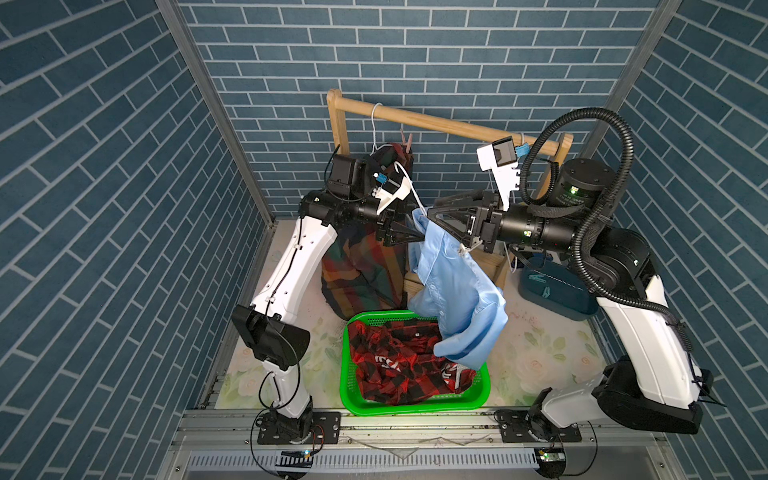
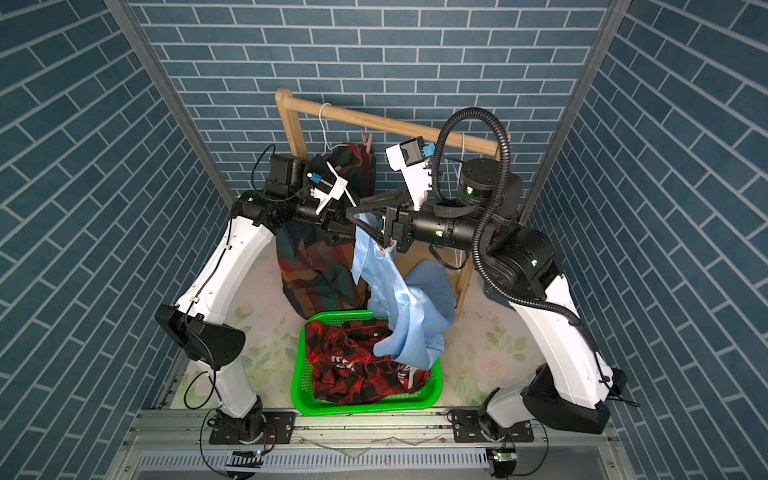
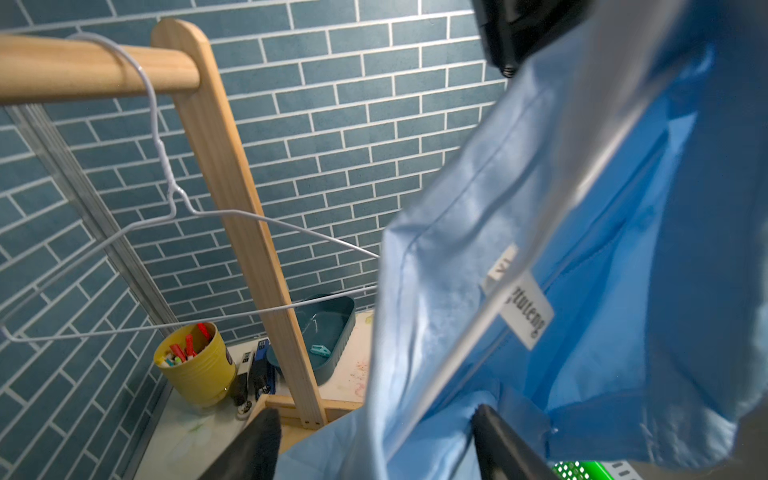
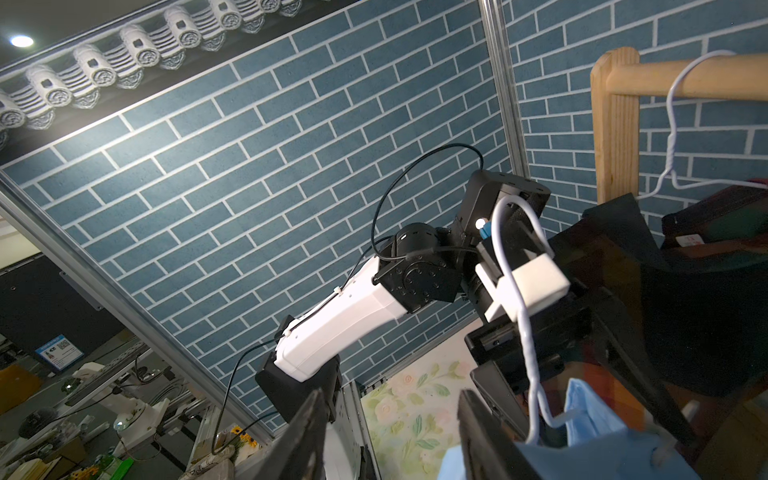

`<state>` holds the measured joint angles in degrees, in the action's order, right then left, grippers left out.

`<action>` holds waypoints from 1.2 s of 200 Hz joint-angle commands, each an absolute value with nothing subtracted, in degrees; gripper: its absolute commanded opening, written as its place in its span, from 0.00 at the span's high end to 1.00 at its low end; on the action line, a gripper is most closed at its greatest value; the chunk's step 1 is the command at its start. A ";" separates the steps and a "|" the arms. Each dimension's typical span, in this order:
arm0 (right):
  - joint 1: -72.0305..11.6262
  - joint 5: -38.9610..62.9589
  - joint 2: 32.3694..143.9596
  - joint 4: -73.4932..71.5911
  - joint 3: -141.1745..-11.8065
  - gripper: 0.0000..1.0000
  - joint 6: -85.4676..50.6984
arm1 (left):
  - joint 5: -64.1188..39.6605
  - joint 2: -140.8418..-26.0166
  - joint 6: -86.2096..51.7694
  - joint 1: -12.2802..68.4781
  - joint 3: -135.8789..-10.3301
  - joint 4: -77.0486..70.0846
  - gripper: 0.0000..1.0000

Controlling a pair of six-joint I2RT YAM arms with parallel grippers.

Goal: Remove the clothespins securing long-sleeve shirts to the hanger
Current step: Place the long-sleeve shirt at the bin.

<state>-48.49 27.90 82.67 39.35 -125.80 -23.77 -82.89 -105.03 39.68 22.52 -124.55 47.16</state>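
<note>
At centre between both arms, the light blue shirt [image 1: 457, 286] droops from its hanger [image 4: 528, 357], a pale clothespin [image 1: 464, 248] on it at 4 o'clock of the right gripper [image 1: 432, 210], fingers half-spread, holding the hanger. The left gripper [image 3: 376, 411] straddles the collar, fingers unclosed. Next, likely: clamp collar, squeeze clothespin off.

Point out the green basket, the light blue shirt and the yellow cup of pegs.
green basket [image 1: 415, 409], in a top view, on its near rim.
light blue shirt [image 1: 457, 282], in a top view, on its hanging front.
yellow cup [image 3: 199, 370], in the left wrist view, on its side wall.
</note>
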 commanded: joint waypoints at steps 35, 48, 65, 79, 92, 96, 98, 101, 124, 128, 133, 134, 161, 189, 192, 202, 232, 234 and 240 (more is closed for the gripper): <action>-48.80 29.09 81.12 36.13 -125.85 1.00 -24.53 | -88.79 -103.75 47.48 23.10 -123.36 57.39 0.49; -48.78 29.01 81.17 35.93 -125.83 1.00 -24.56 | -89.34 -102.73 47.88 23.11 -121.91 57.63 0.52; -48.80 29.09 81.30 35.86 -126.12 1.00 -24.61 | -89.59 -101.91 48.43 23.11 -120.79 58.07 0.62; -48.82 29.26 81.43 35.68 -126.07 1.00 -24.71 | -89.64 -101.59 48.43 23.10 -120.54 58.61 0.72; -48.78 29.18 81.47 35.68 -125.97 1.00 -24.79 | -89.46 -101.26 48.46 23.08 -120.25 58.80 0.81; -48.80 29.11 81.52 35.61 -125.93 1.00 -24.74 | -89.36 -101.25 48.51 23.07 -120.21 58.88 0.84; -48.78 29.10 81.53 35.69 -125.88 1.00 -24.77 | -89.34 -101.18 48.49 23.04 -120.21 58.97 0.87; -48.82 29.09 81.49 35.59 -125.87 1.00 -24.78 | -89.27 -101.15 48.47 23.09 -120.15 59.04 0.91; -48.79 29.27 81.24 35.14 -125.34 1.00 -24.87 | -87.53 -100.02 48.07 23.17 -118.99 58.84 1.00; -48.79 29.27 81.21 35.08 -125.20 1.00 -24.87 | -86.62 -99.68 47.47 23.25 -118.46 58.22 1.00; -48.77 29.27 81.13 35.13 -125.14 1.00 -24.74 | -85.55 -99.08 46.40 23.31 -117.75 57.13 1.00; -48.77 29.27 81.13 35.23 -125.15 1.00 -24.72 | -85.40 -98.93 46.19 23.35 -117.59 57.00 1.00; -48.78 26.86 79.99 36.04 -123.43 0.43 -23.41 | -80.37 -93.38 40.34 23.29 -111.53 48.92 1.00; -48.78 20.21 77.34 35.51 -120.37 0.06 -21.91 | -76.04 -87.21 39.38 23.28 -106.45 46.91 1.00; -48.78 19.42 77.16 35.55 -120.13 0.02 -21.78 | -75.79 -86.51 39.01 23.21 -105.86 46.36 1.00; -48.78 17.47 76.67 35.56 -119.65 0.01 -21.24 | -74.75 -84.20 37.04 23.22 -102.99 43.44 1.00; -48.79 10.28 75.39 35.55 -118.55 0.01 -21.18 | -72.17 -80.00 35.33 23.21 -98.59 41.99 1.00; -48.80 9.51 75.16 35.47 -118.41 0.01 -21.18 | -72.05 -79.81 35.33 23.23 -98.54 42.18 1.00; -48.79 7.00 74.49 35.23 -117.75 0.01 -21.18 | -71.77 -79.33 35.56 23.20 -98.22 42.94 1.00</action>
<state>-48.49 16.67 77.03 37.32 -119.17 -22.44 -73.60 -81.36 38.11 22.98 -100.01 44.49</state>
